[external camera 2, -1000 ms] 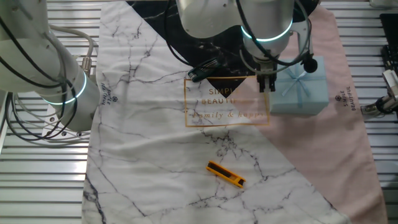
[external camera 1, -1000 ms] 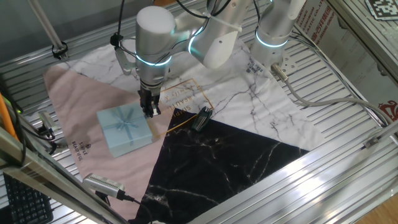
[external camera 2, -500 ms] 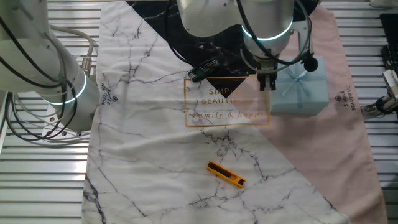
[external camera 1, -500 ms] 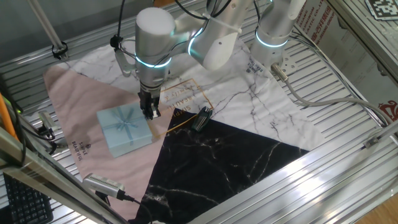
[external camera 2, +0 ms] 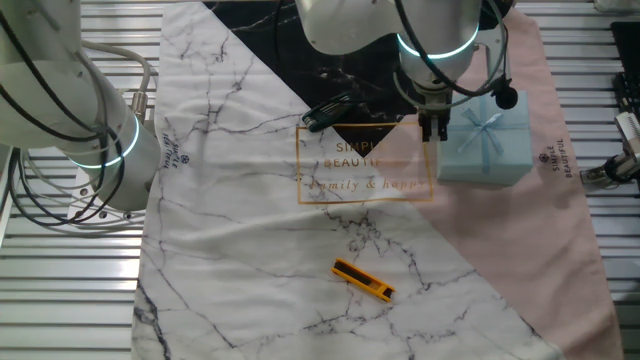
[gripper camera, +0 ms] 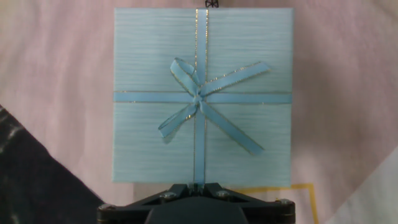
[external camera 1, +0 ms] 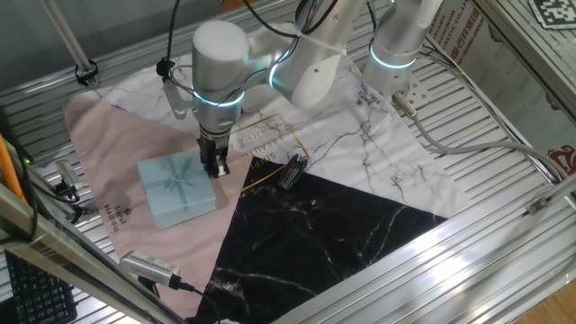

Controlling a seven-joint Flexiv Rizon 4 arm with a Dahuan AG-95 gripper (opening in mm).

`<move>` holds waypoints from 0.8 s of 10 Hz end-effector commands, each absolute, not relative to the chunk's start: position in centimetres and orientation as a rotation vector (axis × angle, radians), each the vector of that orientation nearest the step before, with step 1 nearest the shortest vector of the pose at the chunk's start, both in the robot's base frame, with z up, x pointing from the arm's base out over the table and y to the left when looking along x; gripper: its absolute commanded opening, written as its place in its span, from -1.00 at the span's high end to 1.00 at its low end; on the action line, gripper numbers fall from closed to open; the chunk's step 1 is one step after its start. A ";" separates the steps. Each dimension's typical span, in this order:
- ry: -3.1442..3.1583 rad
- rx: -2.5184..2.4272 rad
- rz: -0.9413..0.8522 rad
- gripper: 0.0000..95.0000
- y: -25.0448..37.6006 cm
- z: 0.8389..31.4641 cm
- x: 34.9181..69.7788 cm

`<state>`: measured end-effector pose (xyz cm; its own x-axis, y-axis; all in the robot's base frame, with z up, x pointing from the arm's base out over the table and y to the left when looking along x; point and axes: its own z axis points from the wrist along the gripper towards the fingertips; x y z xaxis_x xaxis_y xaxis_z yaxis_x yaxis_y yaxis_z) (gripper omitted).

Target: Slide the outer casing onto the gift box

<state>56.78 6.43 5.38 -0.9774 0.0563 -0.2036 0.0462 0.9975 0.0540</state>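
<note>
The outer casing (external camera 1: 175, 191), a pale blue square sleeve with a ribbon-and-bow cross on top, lies flat on the pink part of the cloth. It also shows in the other fixed view (external camera 2: 485, 145) and fills the hand view (gripper camera: 202, 93). My gripper (external camera 1: 216, 166) points straight down with its fingers together at the middle of the sleeve's side edge, touching or nearly touching it; it also shows in the other fixed view (external camera 2: 436, 133) and the hand view (gripper camera: 196, 185). The black-lined gift box is not visible in any view.
A black tool (external camera 1: 292, 171) lies by the gold-framed print on the cloth. A yellow cutter (external camera 2: 362, 280) lies on the white marble part. A second arm (external camera 2: 70, 110) stands at the table's side. A grey camera with a cable lies off the cloth's front edge.
My gripper and the outer casing have shifted a little together, away from the gold-framed print and further onto the pink cloth. The fingers stay together.
</note>
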 end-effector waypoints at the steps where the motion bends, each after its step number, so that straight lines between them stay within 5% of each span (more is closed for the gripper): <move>1: 2.936 0.077 0.070 1.00 6.5 5.3 56.9; 8: 2.940 0.072 0.057 1.00 7.6 6.4 55.1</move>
